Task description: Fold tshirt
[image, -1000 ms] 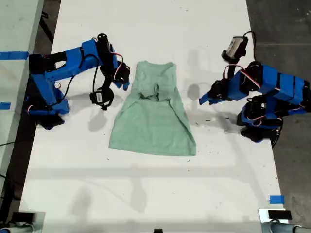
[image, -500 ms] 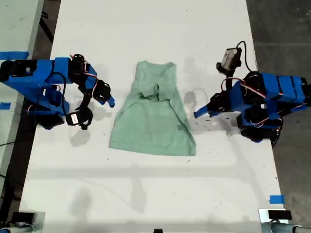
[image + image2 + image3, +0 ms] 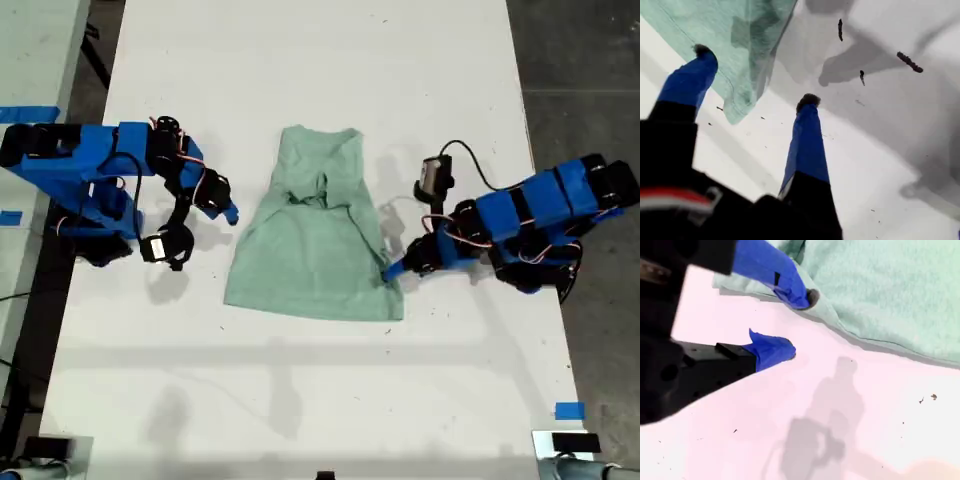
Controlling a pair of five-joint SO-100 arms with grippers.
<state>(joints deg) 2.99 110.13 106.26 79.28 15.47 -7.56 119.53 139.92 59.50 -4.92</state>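
Since half a second ago my first gripper (image 3: 388, 272) has swung down and inward from the bare table (image 3: 300, 400) to the near right hem corner of the tshirt (image 3: 315, 250), while my second gripper (image 3: 226, 211) has barely shifted. The first arm is stretched out low from its base on the exterior view's right, wrist pitched down. Its jaws are spread wide, one finger over the cloth and the other over the table just outside the hem, and they grip nothing. I judge this lines it up to pinch that corner and carry it over. Farther back, on the exterior view's left, the second arm is bent at the elbow. Its jaws are moderately apart and hold nothing. One fingertip sits at the shirt's left edge, though I cannot tell whether it touches, so it is probably ready to take that side. The shirt lies at the table's centre, its sleeves seemingly tucked in, hem near and neck far.
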